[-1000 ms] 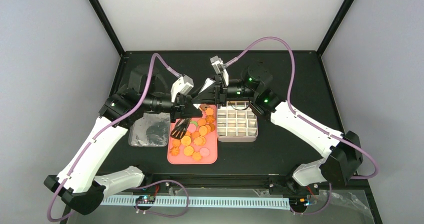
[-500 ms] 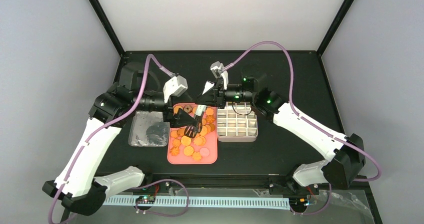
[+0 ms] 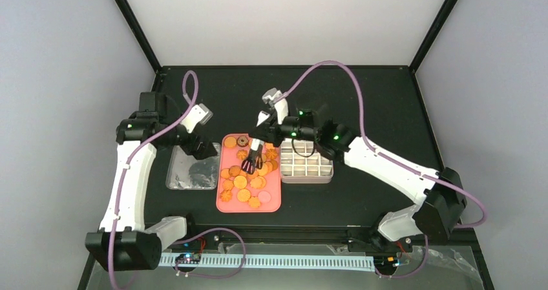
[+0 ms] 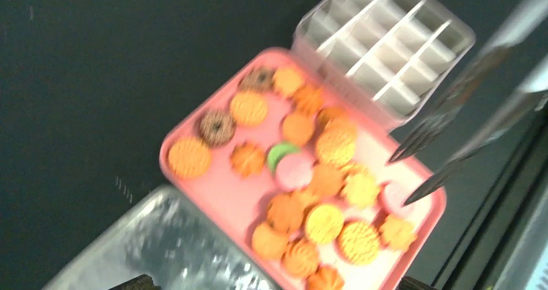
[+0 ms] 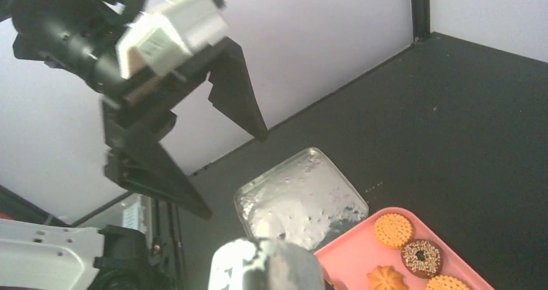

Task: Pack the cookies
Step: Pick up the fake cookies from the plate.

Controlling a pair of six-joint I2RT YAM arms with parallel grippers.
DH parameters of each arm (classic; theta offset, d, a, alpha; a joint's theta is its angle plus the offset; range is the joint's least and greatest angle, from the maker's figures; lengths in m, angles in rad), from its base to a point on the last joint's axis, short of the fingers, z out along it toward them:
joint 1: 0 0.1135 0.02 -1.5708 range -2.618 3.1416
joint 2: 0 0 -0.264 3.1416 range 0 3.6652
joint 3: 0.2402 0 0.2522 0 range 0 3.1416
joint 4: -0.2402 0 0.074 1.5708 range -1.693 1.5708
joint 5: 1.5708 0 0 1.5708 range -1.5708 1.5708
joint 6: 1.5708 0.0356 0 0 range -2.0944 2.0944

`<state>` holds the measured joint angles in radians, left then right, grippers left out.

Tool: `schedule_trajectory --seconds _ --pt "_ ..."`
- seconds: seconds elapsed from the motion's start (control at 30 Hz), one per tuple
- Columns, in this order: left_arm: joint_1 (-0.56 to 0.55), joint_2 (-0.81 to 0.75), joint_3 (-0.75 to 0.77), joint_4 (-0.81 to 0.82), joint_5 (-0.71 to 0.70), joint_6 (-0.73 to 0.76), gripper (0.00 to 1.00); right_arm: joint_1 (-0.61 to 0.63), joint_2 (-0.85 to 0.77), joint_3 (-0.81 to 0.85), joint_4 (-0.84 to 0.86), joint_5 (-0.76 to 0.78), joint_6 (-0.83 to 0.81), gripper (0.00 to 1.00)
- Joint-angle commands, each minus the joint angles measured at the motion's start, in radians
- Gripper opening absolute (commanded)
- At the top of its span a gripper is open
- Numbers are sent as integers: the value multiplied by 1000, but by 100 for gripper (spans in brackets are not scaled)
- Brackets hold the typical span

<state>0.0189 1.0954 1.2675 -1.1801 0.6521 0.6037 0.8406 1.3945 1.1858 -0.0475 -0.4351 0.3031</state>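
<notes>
Roughly two dozen cookies lie loose on one pink tray. One spatula, clamped in the right gripper, hangs over the tray's middle; a steep jab could crack cookies or flick them off. One grid tin sits just right of the tray. One left gripper, left of the tray, is spread wide, holding nothing.

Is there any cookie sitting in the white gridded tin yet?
No, in the left wrist view the compartments of the white gridded tin look empty, and the cookies all lie on the pink tray.
</notes>
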Motion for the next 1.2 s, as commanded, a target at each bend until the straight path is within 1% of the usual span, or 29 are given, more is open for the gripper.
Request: schedule_trajectory --seconds 0.0,0.17,0.3,0.5,0.73,0.87,1.03,1.13,1.17 --pt "104 8 -146 41 -116 141 99 77 52 21 19 173 -76 27" --pt "192 -18 -326 176 -178 245 99 168 117 46 35 305 -122 27" --pt "246 1 -398 233 -178 265 99 217 170 58 76 378 -137 28" --pt "297 51 -408 227 -124 258 99 265 263 109 107 454 -162 28" --pt "302 25 -440 238 -103 254 99 282 324 101 159 502 -163 34" --pt "302 11 -450 239 -80 246 99 288 335 84 164 505 -168 35" --pt "302 3 -443 243 -76 235 99 302 326 64 148 508 -158 33" --pt "302 -5 -443 243 -76 235 99 320 306 40 147 525 -157 25" --pt "302 -9 -444 242 -75 235 99 327 300 33 143 531 -157 25"
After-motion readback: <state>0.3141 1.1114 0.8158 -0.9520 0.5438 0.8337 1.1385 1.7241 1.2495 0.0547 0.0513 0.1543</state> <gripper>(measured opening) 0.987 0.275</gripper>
